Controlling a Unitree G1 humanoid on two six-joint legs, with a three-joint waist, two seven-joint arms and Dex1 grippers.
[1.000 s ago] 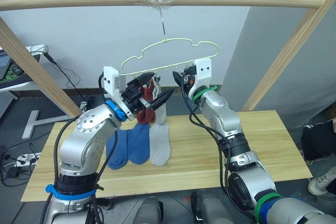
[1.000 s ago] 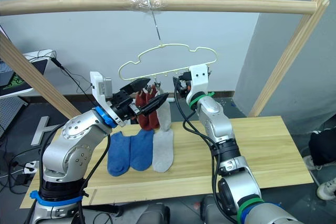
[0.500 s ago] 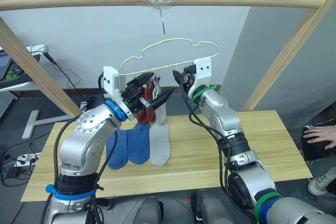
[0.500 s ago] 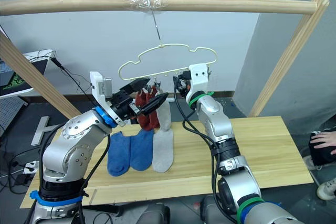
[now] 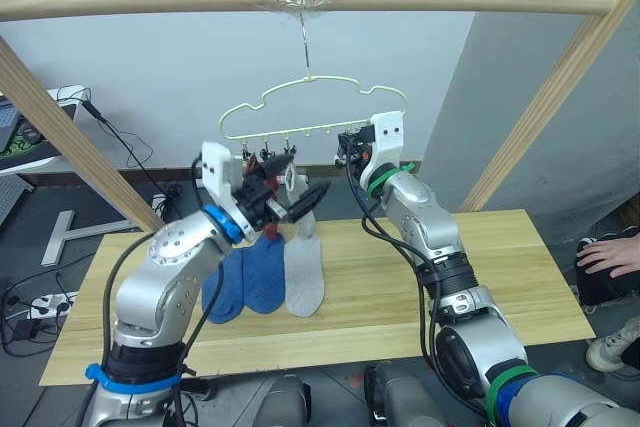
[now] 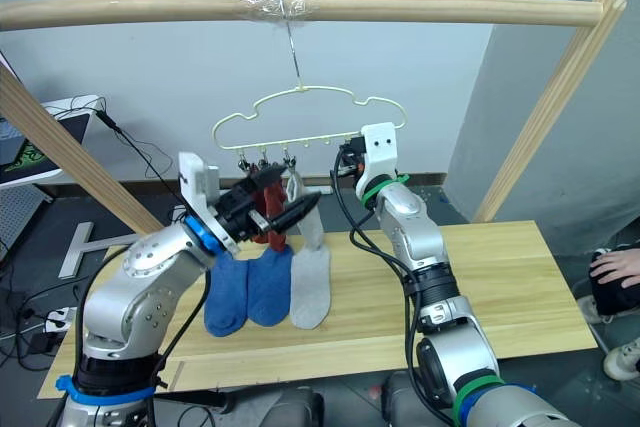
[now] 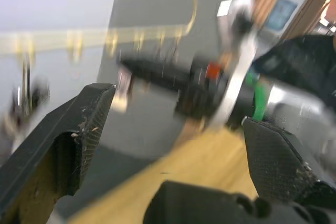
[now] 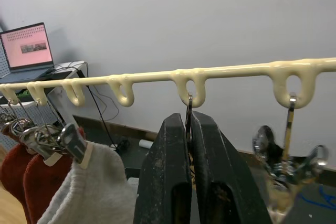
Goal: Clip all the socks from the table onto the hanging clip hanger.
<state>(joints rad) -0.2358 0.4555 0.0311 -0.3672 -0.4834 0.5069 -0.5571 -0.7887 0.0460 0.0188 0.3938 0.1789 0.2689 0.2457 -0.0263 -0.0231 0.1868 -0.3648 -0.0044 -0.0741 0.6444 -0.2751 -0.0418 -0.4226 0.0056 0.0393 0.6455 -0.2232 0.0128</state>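
clip point(image 8: 188, 109) half hidden between right gripper point(image 8: 189, 129) fingers

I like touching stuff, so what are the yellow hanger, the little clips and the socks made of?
The clip hanger looks like wire with a smooth, pale yellow coating, probably plastic, since its loops look rounded and a little glossy. The clips seem to be bare metal: silvery and shiny. The grey sock and the red socks look like soft knitted fabric with a fuzzy, matte surface.
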